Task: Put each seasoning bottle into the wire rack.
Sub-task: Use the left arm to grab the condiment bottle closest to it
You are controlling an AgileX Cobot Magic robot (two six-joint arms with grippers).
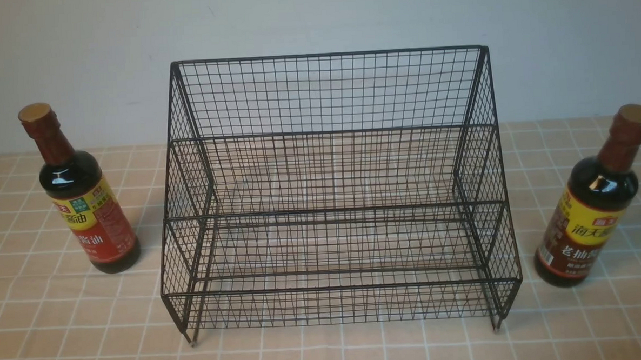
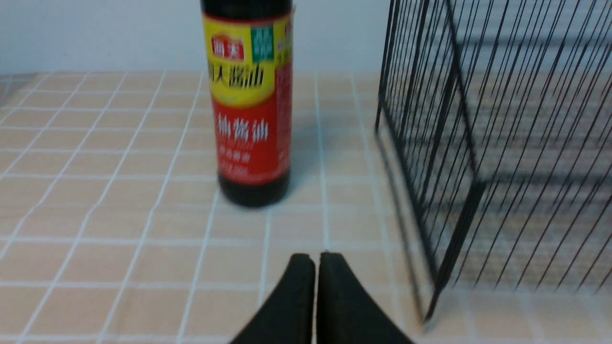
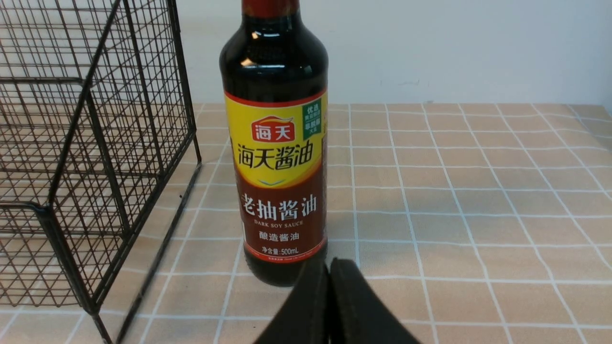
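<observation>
The wire rack [image 1: 335, 209], a black mesh frame with a tall grid back, stepped front bars and sloping sides, stands on short feet between the two arms' working sides, ahead of both claws; nothing rests in its tiers. The bench [image 1: 344, 357], covered in a tan pattern of pale grid lines, carries it, with a pale wall [image 1: 313, 18] behind. The dark soy-sauce bottle with the yellow-and-brown label [image 1: 584, 206] stands upright on the bench beyond the right claw [image 3: 328, 263], just outside the rack's right side and apart from it. The dark soy-sauce bottle with the yellow-and-red label [image 1: 92, 211] stands upright beyond the left claw [image 2: 317, 258], outside the rack's left side, likewise apart. Both bottles have reddish-brown necks and tan caps. Each claw points forward over the bench toward its own bottle, its two fingers together, with nothing clamped between them. Of the left arm, only a dark, blurred tip enters the near left corner of the front view; the right arm lies outside that view, so the bend of either arm cannot be told.
</observation>
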